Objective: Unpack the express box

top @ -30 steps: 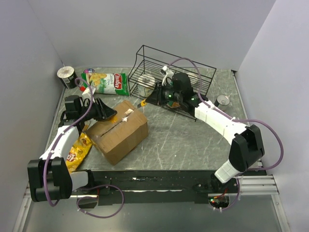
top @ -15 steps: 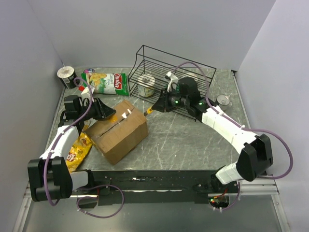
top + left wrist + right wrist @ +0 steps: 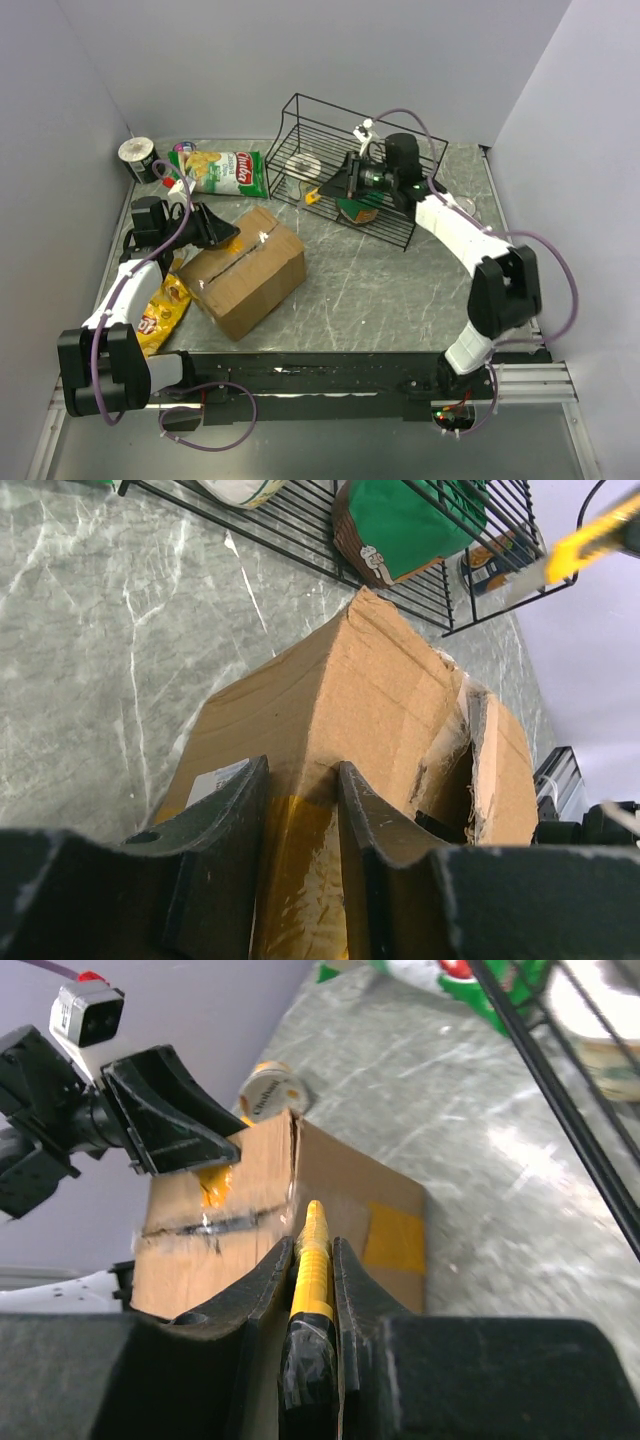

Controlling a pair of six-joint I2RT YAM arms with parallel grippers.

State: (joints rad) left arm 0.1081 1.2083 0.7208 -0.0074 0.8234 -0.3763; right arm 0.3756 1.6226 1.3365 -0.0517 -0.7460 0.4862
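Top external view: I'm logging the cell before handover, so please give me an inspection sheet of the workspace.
Surface: grey marbled table, streaked.
Job's things: express box, top seam partly torn, flaps down.
Clutter: wire basket holding items, green chip bag, yellow snack bag, black can with white lid.
Grippers: left gripper clamps box edge; right gripper holds yellow knife.
Cables: purple cables loop off both arms.
Surroundings: plain grey walls.
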